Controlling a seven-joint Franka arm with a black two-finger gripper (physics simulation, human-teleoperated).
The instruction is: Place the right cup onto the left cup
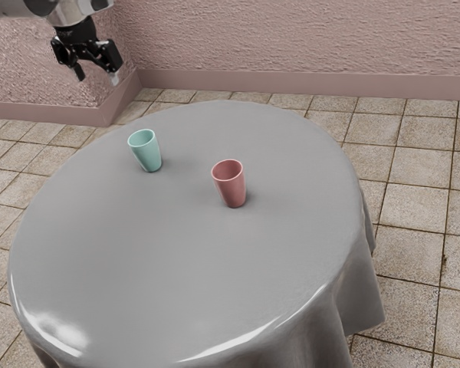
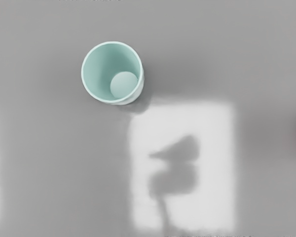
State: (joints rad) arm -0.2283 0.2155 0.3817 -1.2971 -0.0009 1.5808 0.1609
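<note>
Pink cup [image 1: 230,188] upright on gray-covered round desk [image 1: 161,261], mouth up, well apart from the tool; ext. view has it to the right of & closer to the cam than the teal cup [image 1: 146,153]. Teal one's also upright, w/ clear desk surface btwn the two. Wrist cam looks down into it: nothing inside, paler round bottom visible.

Tool [image 1: 96,75] hangs at ext. view's upper left, fingers spread wide apart, nothing btwn them, touching neither cup.

Wrist view also has a bright light patch [image 2: 217,163] on the desk near the teal cup, w/ a dark blurry shadow [image 2: 180,180] inside it. Ext. view: glossy streaks along desk's near edge, cloth [image 1: 356,299] hanging in folds at the right. Beyond that, tile floor [image 1: 414,169], pink rough wall [image 1: 291,34] & a smooth baseboard [image 1: 291,82] along its foot.
</note>
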